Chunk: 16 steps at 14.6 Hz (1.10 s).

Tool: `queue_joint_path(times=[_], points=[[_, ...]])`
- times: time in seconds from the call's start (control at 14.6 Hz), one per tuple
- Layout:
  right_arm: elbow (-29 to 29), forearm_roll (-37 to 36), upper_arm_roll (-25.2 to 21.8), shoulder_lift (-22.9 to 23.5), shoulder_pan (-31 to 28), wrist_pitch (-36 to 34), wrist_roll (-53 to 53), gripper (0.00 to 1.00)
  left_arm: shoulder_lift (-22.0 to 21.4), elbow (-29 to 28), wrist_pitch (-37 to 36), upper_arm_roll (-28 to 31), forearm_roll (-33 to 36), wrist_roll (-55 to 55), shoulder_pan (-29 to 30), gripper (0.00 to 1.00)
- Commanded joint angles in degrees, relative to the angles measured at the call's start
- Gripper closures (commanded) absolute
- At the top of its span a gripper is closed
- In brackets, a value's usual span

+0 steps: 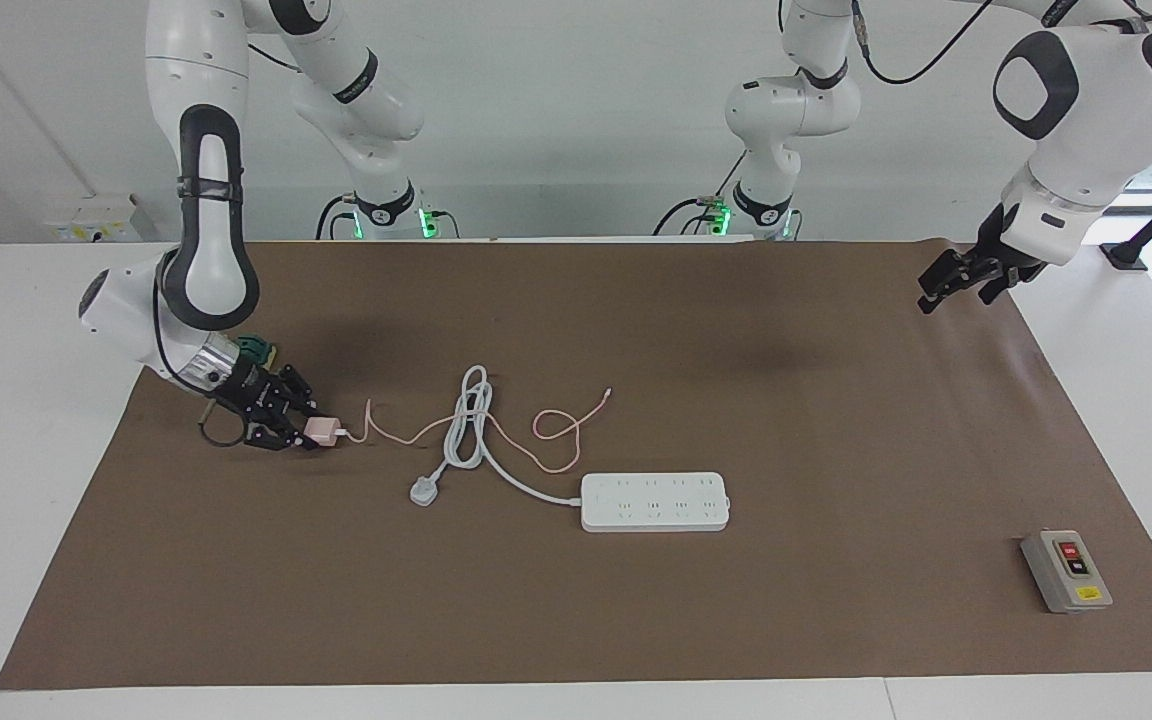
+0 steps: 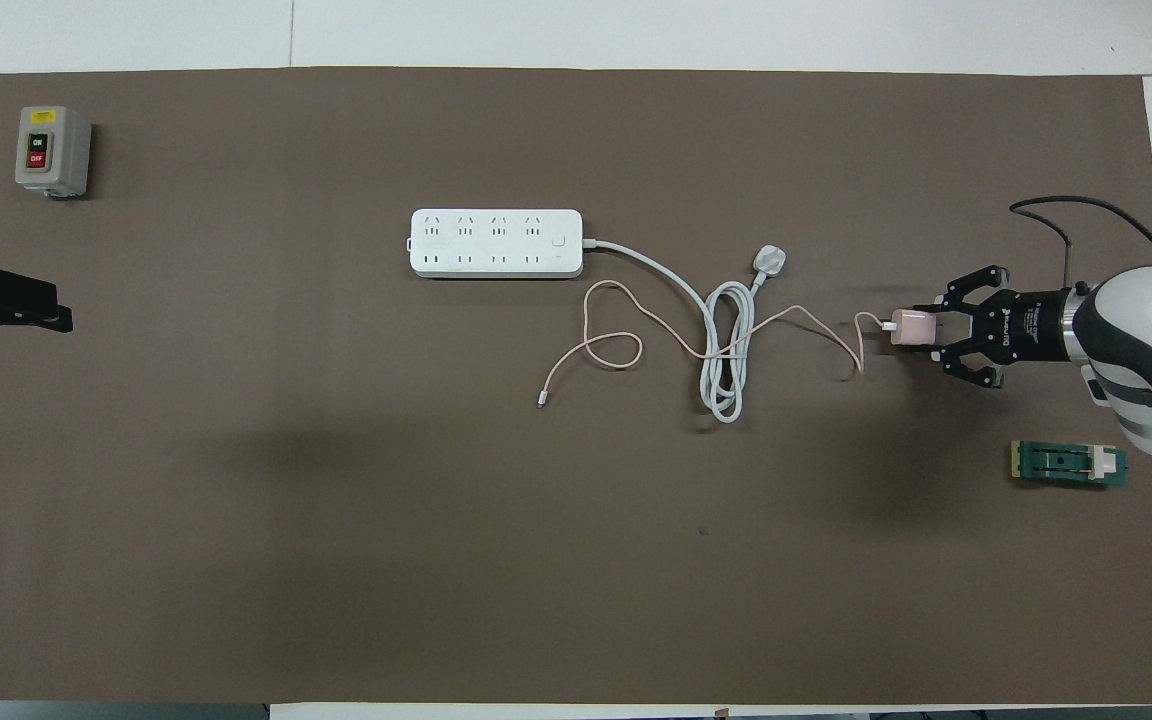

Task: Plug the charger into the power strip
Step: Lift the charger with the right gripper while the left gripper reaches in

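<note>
The pale pink charger [image 1: 322, 431] sits low at the mat toward the right arm's end of the table, between the fingers of my right gripper [image 1: 306, 428], which is shut on it. It also shows in the overhead view [image 2: 910, 327] with the right gripper [image 2: 926, 328]. Its thin pink cable [image 1: 556, 432] trails across the mat toward the white power strip [image 1: 654, 501], which lies flat, farther from the robots, sockets up [image 2: 496, 243]. My left gripper [image 1: 964, 276] waits in the air over the mat's edge at the left arm's end [image 2: 11, 305].
The strip's thick grey-white cord [image 1: 466, 430] lies coiled under the pink cable, ending in a three-pin plug [image 1: 423, 492]. A grey box with red and black buttons [image 1: 1066, 571] stands at the left arm's end. A green part [image 2: 1069, 464] lies by the right arm.
</note>
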Motion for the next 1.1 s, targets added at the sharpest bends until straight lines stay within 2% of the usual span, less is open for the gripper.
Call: queue_joint_path(times=[0.0, 0.27, 0.41, 0.62, 0.82, 1.03], points=[[3.9, 2.0, 0.6, -0.2, 0.8, -0.8, -0.5, 0.97, 0.7, -2.2, 2.5, -0.3, -6.0, 8.6, 2.1, 0.00], [12.0, 0.9, 0.5, 0.2, 5.6, -6.8, 5.9, 0.96, 1.2, -3.9, -0.4, -0.3, -14.7, 15.4, 3.7, 0.00], [14.3, -0.8, 0.5, 0.0, 9.4, -7.1, 10.9, 0.95, 2.2, -3.9, -0.4, -0.3, -17.7, 15.6, 3.2, 0.00], [17.4, -3.2, 0.4, -0.3, 14.8, -8.1, 21.0, 0.95, 4.7, -3.9, -6.1, -0.3, -28.0, 15.8, 3.7, 0.00], [21.0, -8.1, 0.5, -0.3, 20.2, -8.5, 32.2, 0.95, 5.3, -8.2, -4.7, -0.3, -39.7, 15.9, 4.2, 0.00], [22.1, -9.6, 0.4, -0.3, 25.3, -7.9, 40.2, 0.95, 7.5, -13.7, -3.4, -0.3, -54.5, 16.2, 5.0, 0.00]])
